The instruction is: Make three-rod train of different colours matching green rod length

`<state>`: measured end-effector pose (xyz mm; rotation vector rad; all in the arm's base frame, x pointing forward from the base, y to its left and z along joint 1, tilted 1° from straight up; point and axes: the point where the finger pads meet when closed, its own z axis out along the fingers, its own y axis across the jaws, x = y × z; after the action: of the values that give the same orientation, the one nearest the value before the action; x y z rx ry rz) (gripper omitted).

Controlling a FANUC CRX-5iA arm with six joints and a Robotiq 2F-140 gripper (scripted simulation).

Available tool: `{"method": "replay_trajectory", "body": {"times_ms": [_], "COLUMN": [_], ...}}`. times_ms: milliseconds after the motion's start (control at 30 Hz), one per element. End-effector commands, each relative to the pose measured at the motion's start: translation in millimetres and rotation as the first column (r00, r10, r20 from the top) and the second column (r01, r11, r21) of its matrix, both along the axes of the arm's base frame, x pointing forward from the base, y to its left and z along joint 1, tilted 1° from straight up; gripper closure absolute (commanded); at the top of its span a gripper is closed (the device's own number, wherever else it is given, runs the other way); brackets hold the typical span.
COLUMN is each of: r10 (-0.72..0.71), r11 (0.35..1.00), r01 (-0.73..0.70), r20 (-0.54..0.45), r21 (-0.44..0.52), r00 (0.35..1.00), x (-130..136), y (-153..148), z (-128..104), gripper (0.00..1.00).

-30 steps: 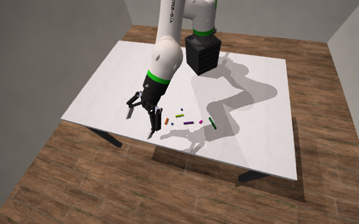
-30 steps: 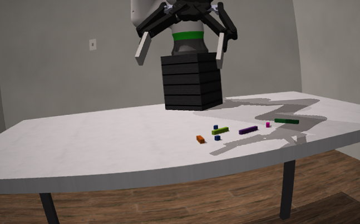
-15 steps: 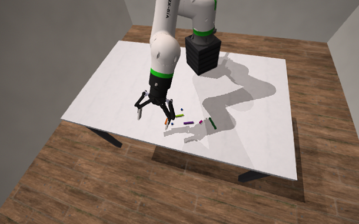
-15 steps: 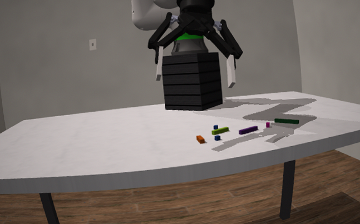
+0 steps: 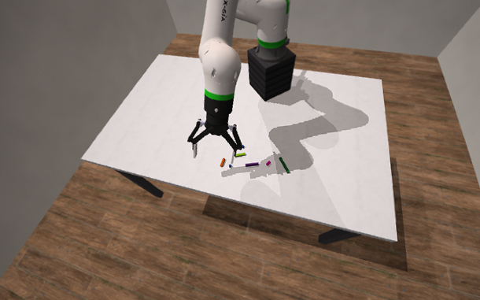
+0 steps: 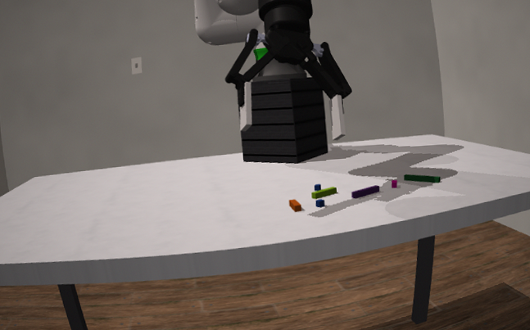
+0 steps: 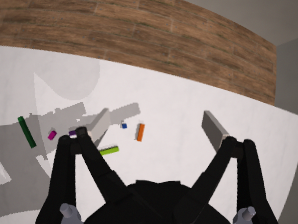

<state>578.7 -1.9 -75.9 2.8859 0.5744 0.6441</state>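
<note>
Several rods lie flat near the table's front edge. The orange rod [image 6: 294, 205] is leftmost, with a lime rod [image 6: 323, 192] and two blue cubes [image 6: 319, 202] [image 6: 317, 187] beside it. Further right lie a purple rod [image 6: 365, 191], a small magenta rod [image 6: 393, 183] and the dark green rod [image 6: 422, 178]. All lie apart from each other. My gripper [image 6: 291, 120] hangs open and empty well above the table, over the left part of the group. In the wrist view the orange rod [image 7: 140, 132], lime rod [image 7: 109, 151], magenta rod [image 7: 52, 135] and green rod [image 7: 27, 132] show between and beside the fingers.
The arm's black base block [image 6: 283, 120] stands at the back of the white table. The front table edge [image 6: 280, 251] runs close to the rods. The arm's shadow falls over the purple, magenta and green rods.
</note>
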Motion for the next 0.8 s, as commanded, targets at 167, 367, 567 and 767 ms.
{"method": "replay_trajectory", "body": {"times_ms": [167,367,567,767], "r10": [0.004,0.115,0.211,0.292], "r11": [1.0,0.993,0.975,0.952], "r01": [-0.004,-0.117,-0.219,-0.306], "r20": [-0.008,-0.084,-0.157,-0.225], "r21": [-0.003,-0.022,-0.029,-0.028], "r00": [1.0,0.99,0.965,0.929], "x": [-0.9,-34.6,-68.4,-100.7], "y": [-0.2,1.1,0.0,-3.0], "z": [0.1,-13.4,-25.0,-34.5], "gripper": [0.0,0.0,0.0,0.0]}}
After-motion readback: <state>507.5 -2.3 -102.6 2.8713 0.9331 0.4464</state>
